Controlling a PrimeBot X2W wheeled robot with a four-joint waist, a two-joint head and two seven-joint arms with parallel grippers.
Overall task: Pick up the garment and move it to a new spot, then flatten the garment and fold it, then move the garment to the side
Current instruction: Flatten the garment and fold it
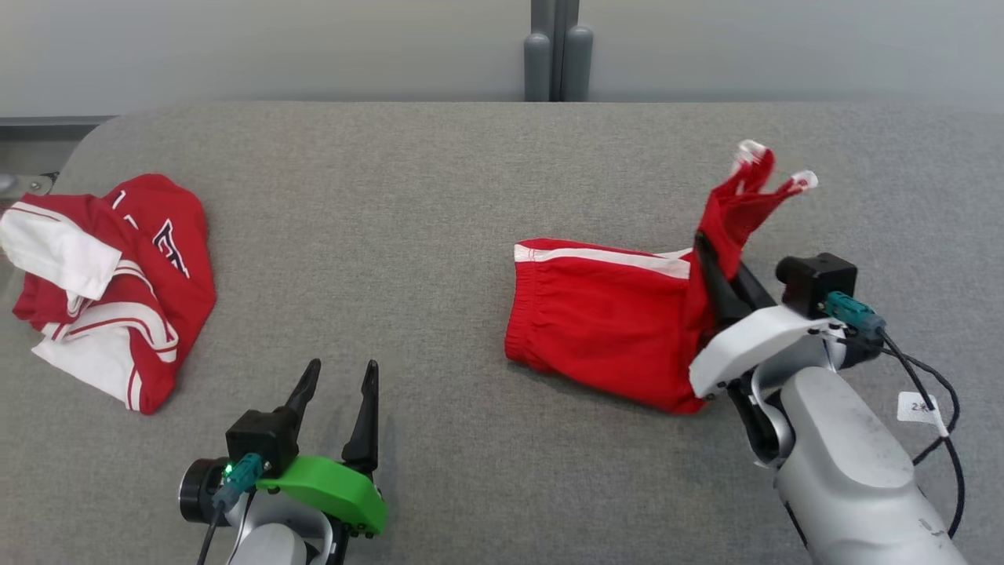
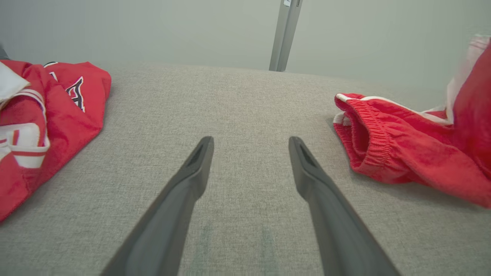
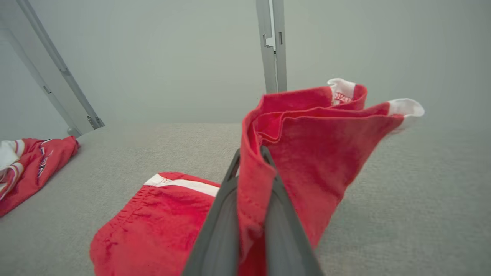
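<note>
The right gripper (image 3: 250,155) has its jaws squeezed tight on one end of the red shorts (image 1: 604,314), and that end sticks up past the jaw tips with its white corners (image 1: 804,182) flopping. The rest of the shorts lies on the grey table (image 1: 439,196), off to the left of these jaws. The left gripper (image 1: 341,377) has its jaws wide apart with nothing between them; the shorts are off to their right and another red and white garment (image 1: 118,282) off to their left. This looks like the folding step. Next, the held end likely needs carrying over toward the waistband (image 1: 522,306) and laying down flat.
</note>
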